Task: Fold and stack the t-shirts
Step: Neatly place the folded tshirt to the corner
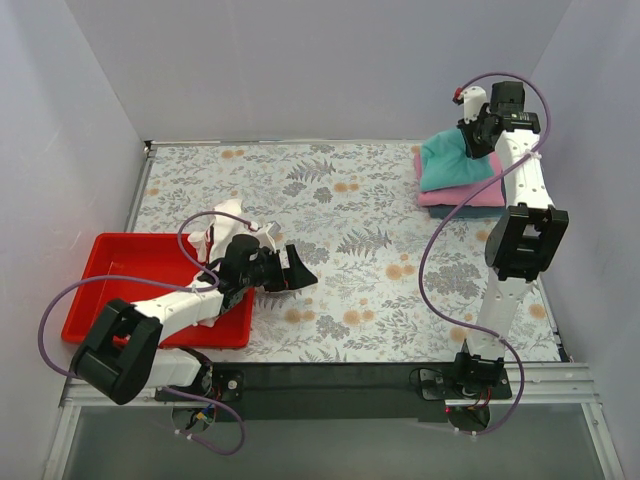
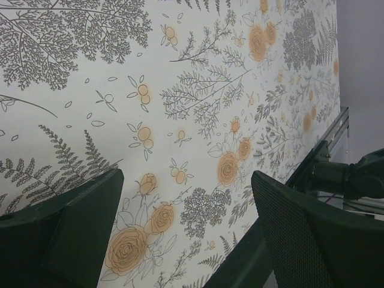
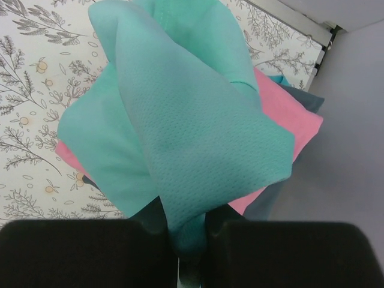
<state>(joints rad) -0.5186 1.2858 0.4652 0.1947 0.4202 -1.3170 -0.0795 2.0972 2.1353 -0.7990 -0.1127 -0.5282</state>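
A teal t-shirt (image 1: pixel 448 160) lies on top of a pink t-shirt (image 1: pixel 450 196), which lies on a dark blue-grey one (image 1: pixel 480 208), stacked at the far right of the table. My right gripper (image 1: pixel 478 140) is shut on a fold of the teal t-shirt (image 3: pixel 180 120) and holds it up over the pink one (image 3: pixel 291 123) and the dark one (image 3: pixel 307 99). My left gripper (image 1: pixel 295 272) is open and empty over the floral tablecloth (image 2: pixel 198 150). A white cloth lump (image 1: pixel 222 222), likely the white t-shirt, shows behind the left arm at the tray's far corner.
A red plastic tray (image 1: pixel 120 285) sits at the near left, with the left arm reaching across it. White walls close in the table on the left, back and right. A black rail (image 1: pixel 330 385) runs along the near edge.
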